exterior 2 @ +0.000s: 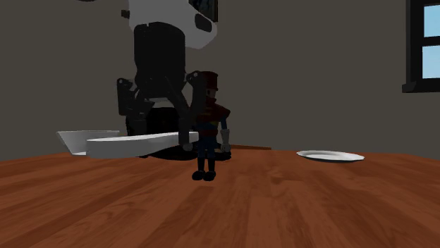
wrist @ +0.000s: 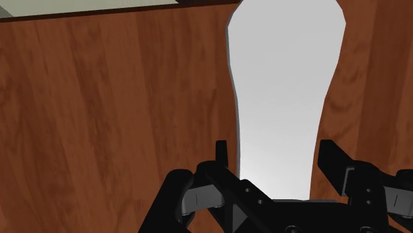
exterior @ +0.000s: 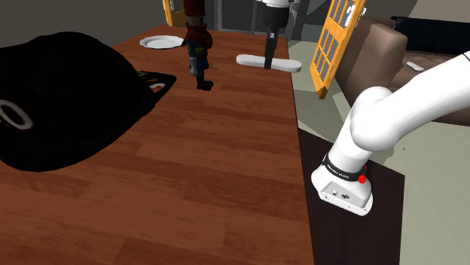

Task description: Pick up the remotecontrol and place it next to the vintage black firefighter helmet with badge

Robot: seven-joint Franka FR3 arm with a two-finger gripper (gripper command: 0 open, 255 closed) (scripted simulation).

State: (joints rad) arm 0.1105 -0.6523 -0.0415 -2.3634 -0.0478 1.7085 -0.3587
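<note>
The gripper [wrist: 276, 155] is spread open straight over the white remote [wrist: 288, 79], jaws either side of its narrow waist, neither plainly pressing. The remote sits by the table [exterior: 226, 173] edge at the shoulder view's upper centre, long axis left to right, crosswise to the closing line. The black helmet [exterior: 64, 98] fills the left, well apart, a toy figure [exterior: 199, 53] between. Its white ring mark may be a zero; no other writing reads.

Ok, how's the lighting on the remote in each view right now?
Second exterior view: dim, the remote looks grey and the figurine dark but its red and blue still visible. Shoulder view: evenly lit, remote white, helmet a near-flat black mass. Wrist view: bright, remote with a faint grey gradient, no glare.
</note>
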